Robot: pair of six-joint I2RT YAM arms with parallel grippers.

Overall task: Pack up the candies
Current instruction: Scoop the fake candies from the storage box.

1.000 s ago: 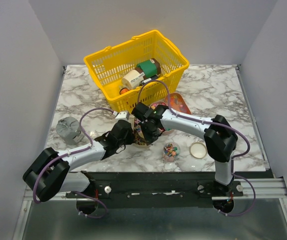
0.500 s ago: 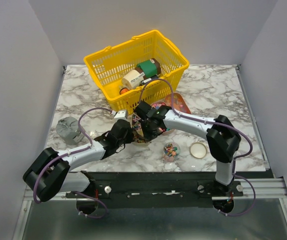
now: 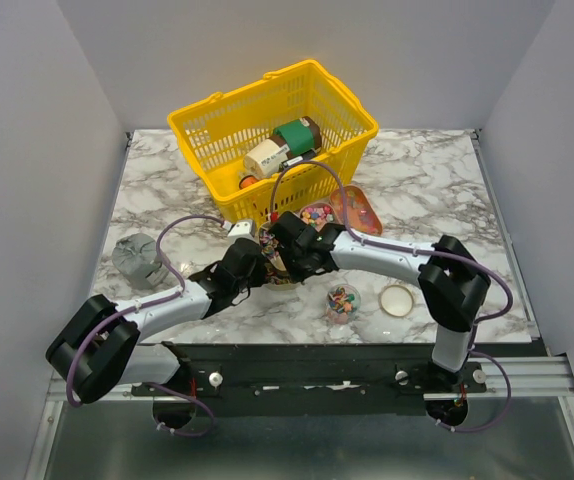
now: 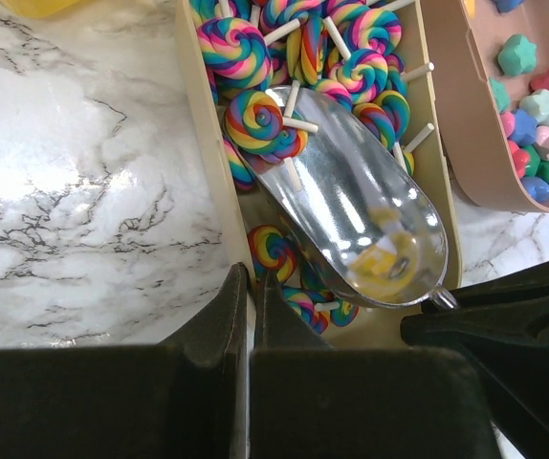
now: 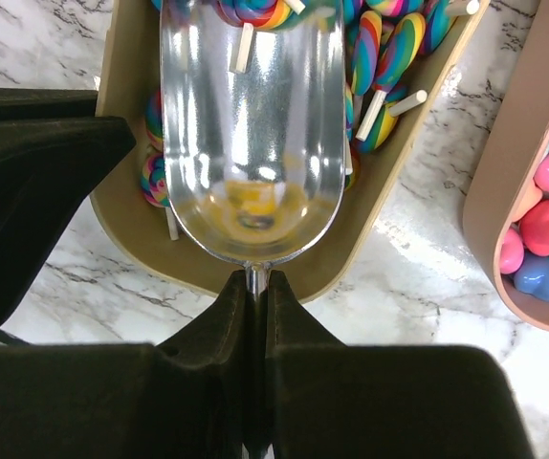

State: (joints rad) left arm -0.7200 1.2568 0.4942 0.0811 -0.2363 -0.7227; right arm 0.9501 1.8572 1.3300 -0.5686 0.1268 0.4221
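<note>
The candies here are rainbow swirl lollipops [image 4: 351, 72] heaped in a tan tray [image 4: 203, 143], plus small star-shaped sweets [image 4: 542, 105] in a pinkish tray [image 4: 461, 124] beside it. My left gripper [image 4: 247, 287] is shut on the tan tray's side wall. My right gripper [image 5: 256, 287] is shut on the thin handle of a shiny metal scoop [image 5: 251, 124]. The scoop [image 4: 361, 220] lies in the tan tray, its mouth pushed into the lollipops [image 5: 389, 57], and one lollipop [image 4: 260, 124] rests at its lip. In the top view both grippers [image 3: 265, 262] [image 3: 287, 252] meet over that tray, hiding most of it.
A yellow basket [image 3: 212, 130] with bottles and cans stands just behind the trays. A small clear cup of sweets [image 3: 342, 301] and a round lid [image 3: 395, 299] sit at the front right. A grey lump [image 3: 137, 259] lies at the left.
My right gripper has slid the scoop a little to the far left, deeper into the lollipops. The left gripper has held still on the tray wall.
</note>
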